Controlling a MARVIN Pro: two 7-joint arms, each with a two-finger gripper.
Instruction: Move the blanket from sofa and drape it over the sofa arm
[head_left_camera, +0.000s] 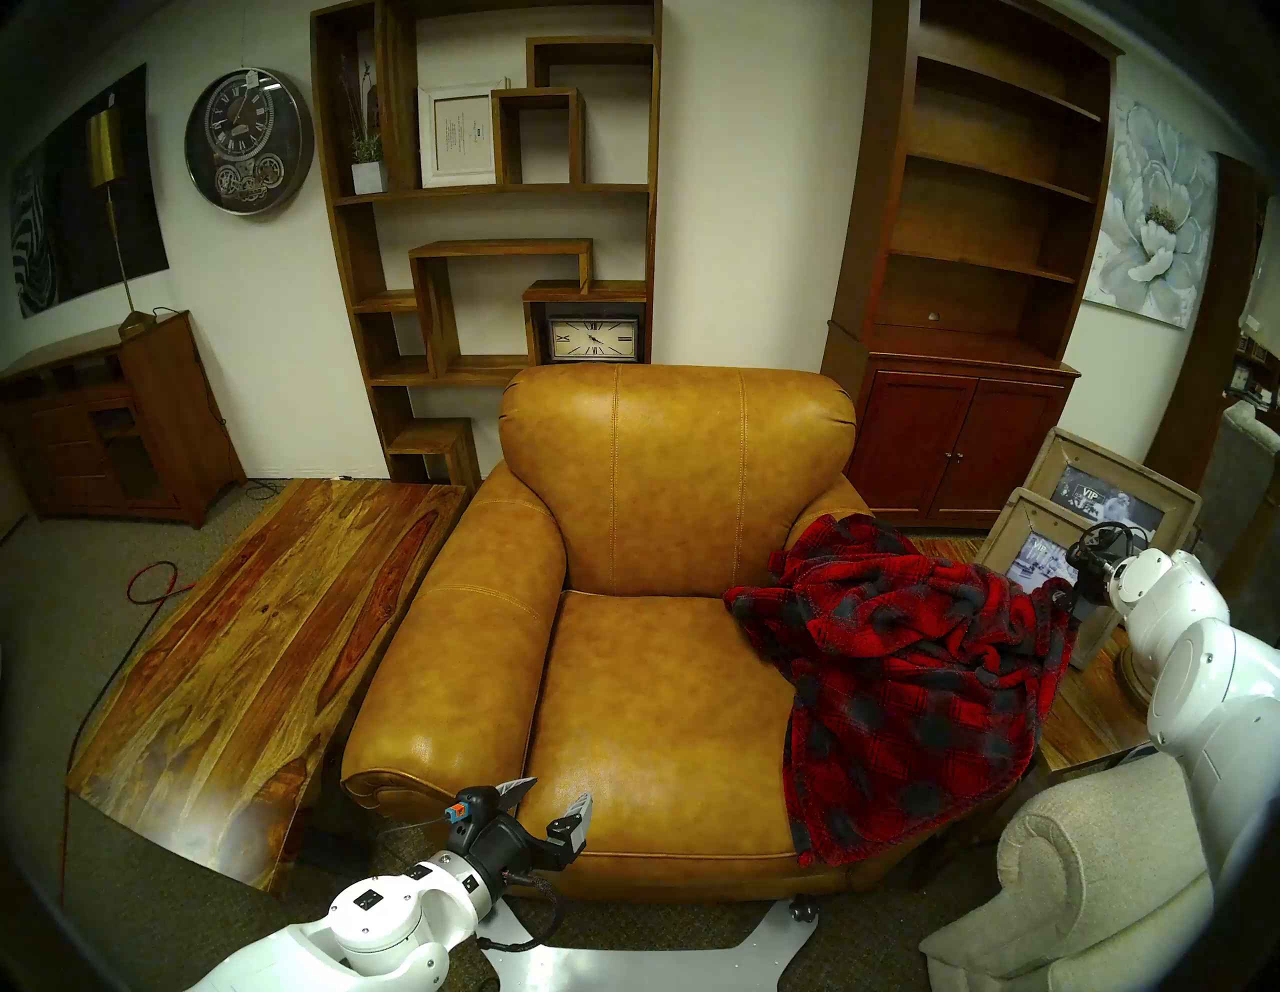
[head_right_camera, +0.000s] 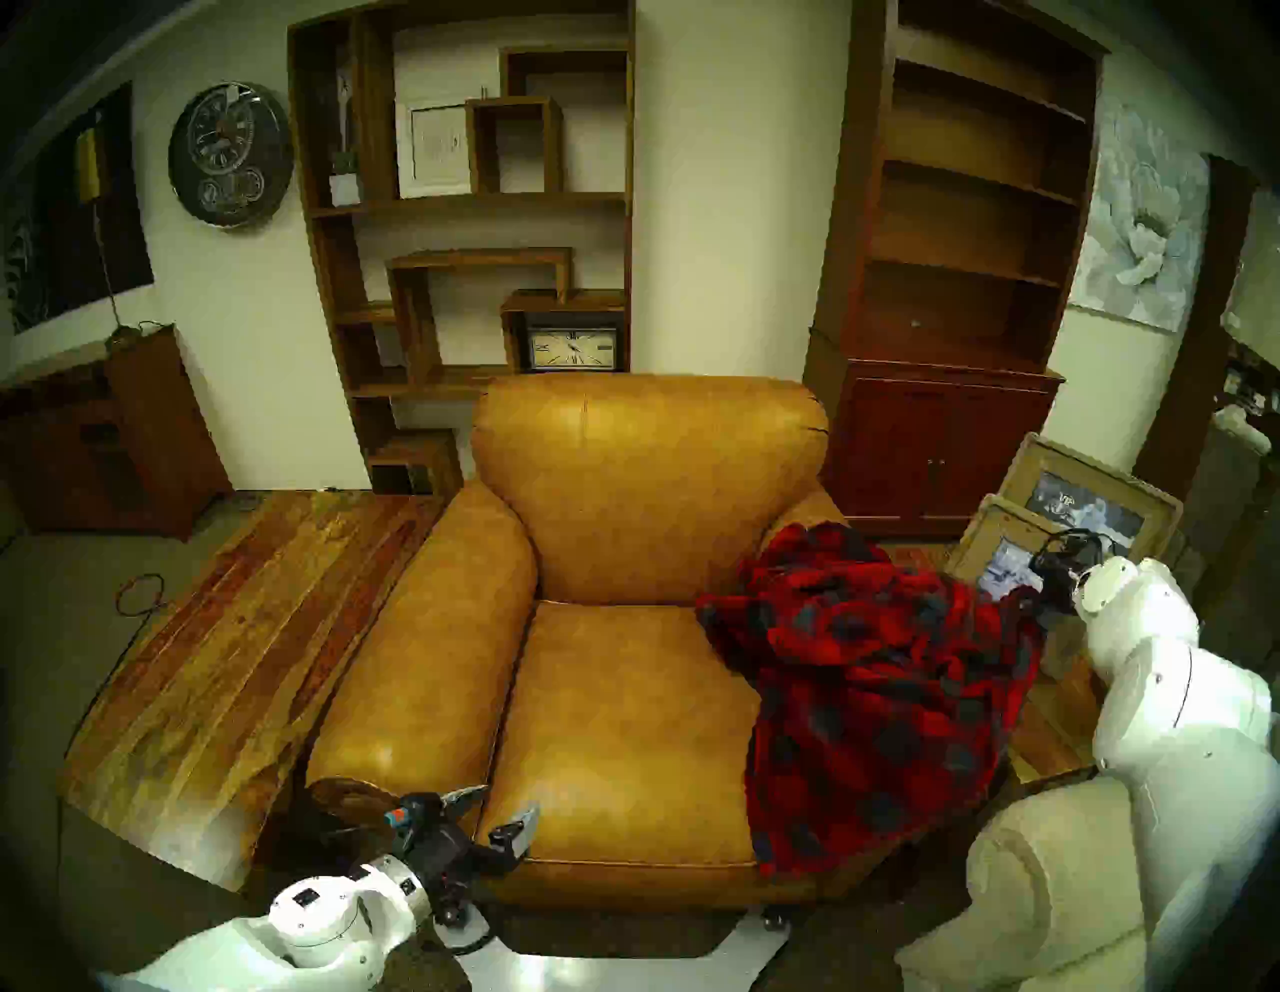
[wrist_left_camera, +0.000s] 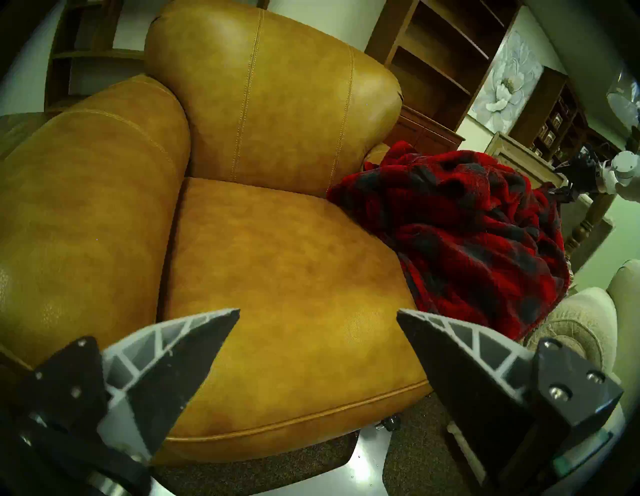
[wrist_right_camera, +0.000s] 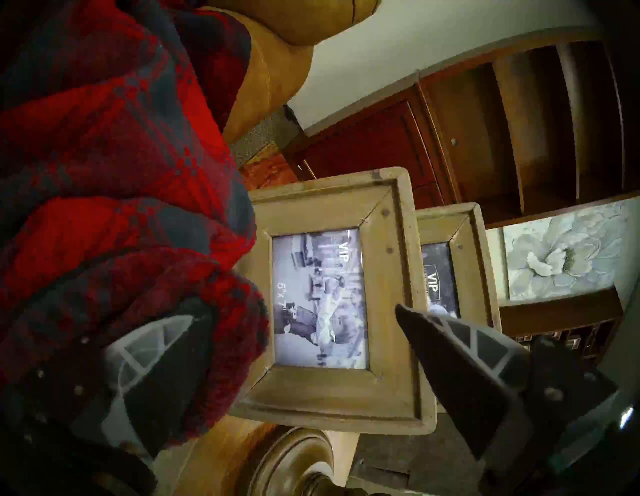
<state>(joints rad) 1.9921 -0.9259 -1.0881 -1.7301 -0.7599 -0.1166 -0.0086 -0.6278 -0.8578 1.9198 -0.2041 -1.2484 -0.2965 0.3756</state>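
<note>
Big tan leather sofa (head_left_camera: 644, 623) fills the mid of both head views, seat cushion bare on its L and centre. Wood coffee table (head_left_camera: 242, 658) sits just beside it on the view's L; beige fabric chair (head_left_camera: 1080, 893) at lower R corner, near the sofa's front R. Red/dk-grey plaid blanket (head_left_camera: 907, 686) lies heaped over the sofa arm (head_left_camera: 824, 506) on the view's R, covering nearly all of it; only a bit of leather shows at the back. One flap spills inward onto the R edge of the seat, another hangs down the front of the arm almost to the seat's front seam. Blanket is bunched and wrinkled on top, not spread flat. R arm comes in from the view's R edge, white links stacked, w/ right gripper (wrist_right_camera: 298, 320) at the blanket's outer side. In R wrist view its jaws stand wide apart: one finger lies against/partly sunk in the fleece, the other free in front of two wood picture frames (wrist_right_camera: 332, 301); nothing pinched btwn them. Left gripper (head_left_camera: 554, 793) hangs low at the sofa's front L, by the front edge of the seat, jaws spread wide & empty, well apart from the blanket; L wrist view looks across the bare seat.
</note>
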